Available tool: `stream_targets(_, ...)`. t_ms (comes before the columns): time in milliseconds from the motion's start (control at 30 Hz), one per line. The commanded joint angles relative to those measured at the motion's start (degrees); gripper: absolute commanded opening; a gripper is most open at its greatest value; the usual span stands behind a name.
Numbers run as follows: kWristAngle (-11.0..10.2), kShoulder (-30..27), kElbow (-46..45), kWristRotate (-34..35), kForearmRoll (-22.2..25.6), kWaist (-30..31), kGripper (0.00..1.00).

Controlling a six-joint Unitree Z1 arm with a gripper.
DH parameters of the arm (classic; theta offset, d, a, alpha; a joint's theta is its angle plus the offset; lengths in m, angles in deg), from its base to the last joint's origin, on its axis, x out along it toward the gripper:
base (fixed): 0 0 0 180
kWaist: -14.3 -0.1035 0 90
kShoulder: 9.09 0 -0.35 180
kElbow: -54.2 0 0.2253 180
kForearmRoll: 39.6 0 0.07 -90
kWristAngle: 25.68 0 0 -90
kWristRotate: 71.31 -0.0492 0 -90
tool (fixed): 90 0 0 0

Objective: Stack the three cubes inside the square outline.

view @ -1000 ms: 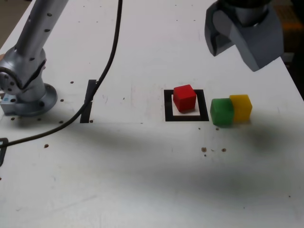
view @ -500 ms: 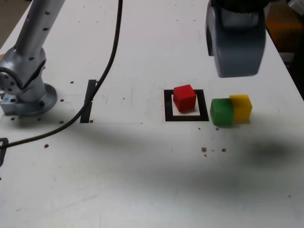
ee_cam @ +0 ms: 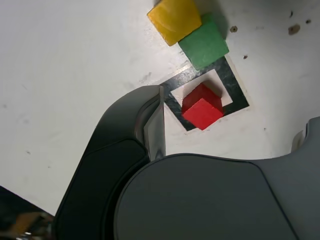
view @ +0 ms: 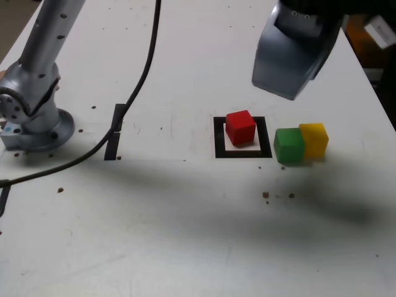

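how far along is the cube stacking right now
Done: the red cube sits inside the square outline. In hand: nothing; the hand hangs open and empty above the table. Left: the green cube and yellow cube rest side by side outside the outline, on the exterior view's right, and both need stacking on the red one.

Bright, even overhead light; broad soft shadow across the lower bench (view: 185, 247); slightly soft focus, mild glare on white.
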Motion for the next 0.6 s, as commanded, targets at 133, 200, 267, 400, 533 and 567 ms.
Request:
stream_targets(133, -0.6, 0.1, 0.6, -12.0, -0.1, -0.1, 1.0)
stream_targets(200, -0.7, 0.0, 0.5, -12.0, -0.1, -0.1, 1.0)
stream_targets(267, -0.6, -0.1, 0.4, -12.0, 0.0, -0.1, 1.0)
stream_targets(400, 0.3, -0.2, 0.2, -9.9, 0.4, -0.1, 1.0)
stream_targets(533, 1.3, 0.1, 0.9, -0.2, 0.2, -0.1, 1.0)
stream_targets(567, 1.4, 0.3, 1.1, 2.1, 0.0, -0.1, 1.0)
